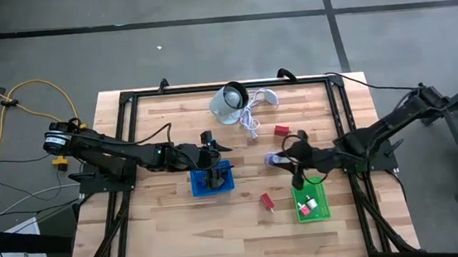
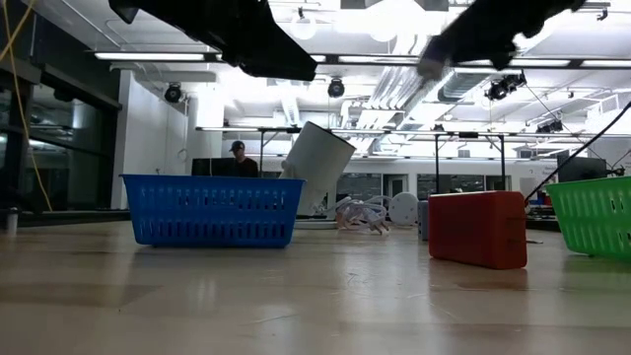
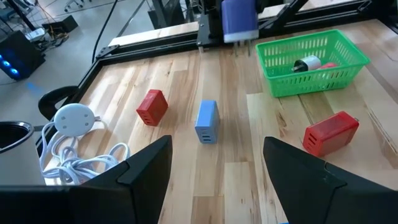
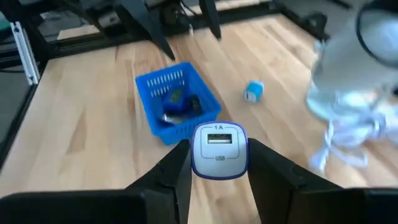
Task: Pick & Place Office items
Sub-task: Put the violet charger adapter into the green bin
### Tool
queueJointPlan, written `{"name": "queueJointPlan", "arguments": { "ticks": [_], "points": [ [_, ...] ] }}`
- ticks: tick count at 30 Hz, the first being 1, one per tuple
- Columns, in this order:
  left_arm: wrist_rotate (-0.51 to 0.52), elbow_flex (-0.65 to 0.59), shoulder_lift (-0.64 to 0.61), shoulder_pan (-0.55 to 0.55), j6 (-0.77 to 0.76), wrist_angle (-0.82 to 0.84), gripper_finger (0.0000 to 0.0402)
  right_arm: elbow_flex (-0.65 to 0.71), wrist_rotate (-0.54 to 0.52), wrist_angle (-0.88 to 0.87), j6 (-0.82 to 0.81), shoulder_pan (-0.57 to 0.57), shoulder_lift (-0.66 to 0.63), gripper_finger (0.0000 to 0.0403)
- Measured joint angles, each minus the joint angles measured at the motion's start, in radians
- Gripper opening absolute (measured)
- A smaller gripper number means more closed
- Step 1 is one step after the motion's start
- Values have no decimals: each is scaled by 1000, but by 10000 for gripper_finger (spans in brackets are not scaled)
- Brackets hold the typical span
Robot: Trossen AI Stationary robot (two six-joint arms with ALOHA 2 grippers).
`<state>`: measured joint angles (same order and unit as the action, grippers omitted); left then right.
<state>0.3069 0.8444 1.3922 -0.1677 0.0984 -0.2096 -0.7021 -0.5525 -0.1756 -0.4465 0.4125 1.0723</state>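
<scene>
Right gripper (image 4: 217,163) closed on a small USB charger (image 4: 218,151), held up off the table. Charger body white with a purple-blue rim, rounded corners, one USB slot in the face. Printed above the slot: "1A"; below it: "USB". Seen from the opposite side, in the left wrist view, as a blue-purple block (image 3: 239,18) with prongs pointing down, just beside the left end of the green basket (image 3: 311,67).

In the green basket, below and beside the right gripper: a white-and-black cylindrical piece (image 3: 306,63) and something red next to it, too small to identify.

On the wood ahead of the right gripper: pale blue charger block (image 3: 207,121) standing on edge, slots in its end face; small red block (image 3: 152,107) beside it, farther off. Larger red block (image 3: 331,132) with side prongs lying near the green basket.

Left gripper (image 3: 214,163) partly open, nothing between the fingers, hanging over the blue basket (image 4: 177,102). Dark and blue pieces in that basket, not distinguishable.

White round device with coiled cable (image 3: 73,119) off to the side of the left gripper, beyond the small red block.

No other legible writing.
</scene>
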Motion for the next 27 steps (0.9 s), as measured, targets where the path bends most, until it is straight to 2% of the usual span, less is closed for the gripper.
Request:
{"name": "queueJointPlan", "arguments": {
  "ticks": [6, 10, 20, 27],
  "points": [
    [0, 0, 0, 0, -1, 0, 246, 0, -36, -172, -255, 106, -78, 114],
    [0, 0, 0, 0, -1, 4, 246, 0, -43, -246, -423, 183, -86, 118],
    [0, 0, 0, 0, -1, 8, 246, 0, -31, -410, -833, 376, -42, 117],
    [0, 0, 0, 0, -1, 11, 246, 0, -14, -478, -994, 447, 12, 116]
  ]
}}
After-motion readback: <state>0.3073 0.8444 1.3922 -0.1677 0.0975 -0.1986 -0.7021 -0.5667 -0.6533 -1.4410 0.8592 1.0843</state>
